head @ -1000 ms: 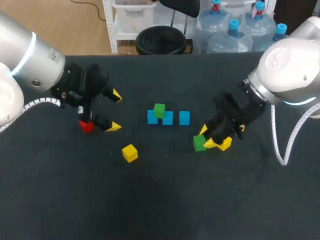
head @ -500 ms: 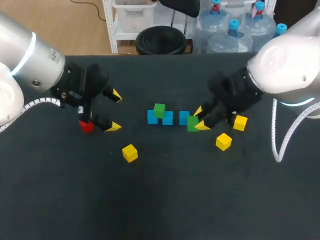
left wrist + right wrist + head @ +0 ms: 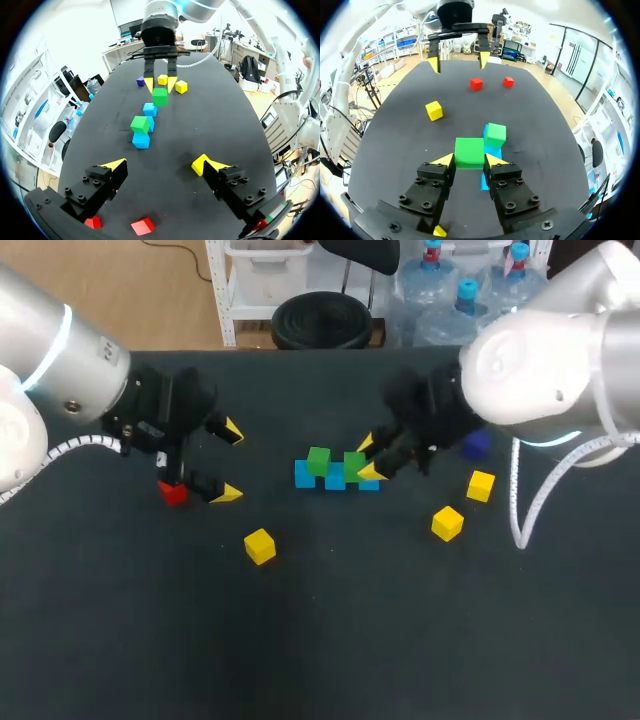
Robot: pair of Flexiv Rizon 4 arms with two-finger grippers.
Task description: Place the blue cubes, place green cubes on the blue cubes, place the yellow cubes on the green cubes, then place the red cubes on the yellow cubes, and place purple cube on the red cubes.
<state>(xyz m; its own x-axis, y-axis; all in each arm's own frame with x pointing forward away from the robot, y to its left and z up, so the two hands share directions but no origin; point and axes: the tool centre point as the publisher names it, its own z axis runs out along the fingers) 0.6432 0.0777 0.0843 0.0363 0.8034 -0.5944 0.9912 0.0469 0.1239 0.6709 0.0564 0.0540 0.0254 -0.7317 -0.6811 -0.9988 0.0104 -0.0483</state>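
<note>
Three blue cubes [image 3: 335,478] lie in a row at mid-table, and one green cube [image 3: 319,461] sits on the row's left part. My right gripper [image 3: 368,458] is shut on a second green cube [image 3: 354,466] [image 3: 469,152], held just above the right part of the row, over a blue cube [image 3: 485,182]. My left gripper [image 3: 229,462] [image 3: 157,165] hangs open and empty to the left. A red cube [image 3: 173,492] lies by it; the left wrist view shows two red cubes [image 3: 143,226]. Yellow cubes [image 3: 259,545] [image 3: 447,523] [image 3: 481,485] are scattered. The purple cube [image 3: 476,445] lies behind my right arm.
The black table [image 3: 330,640] has open room along its front half. The loose yellow cubes lie front left and right of the blue row. The red cubes lie under and beside my left arm.
My right gripper has carried the green cube from beside the right-hand yellow cubes back and left to above the blue row. My left arm has not moved.
</note>
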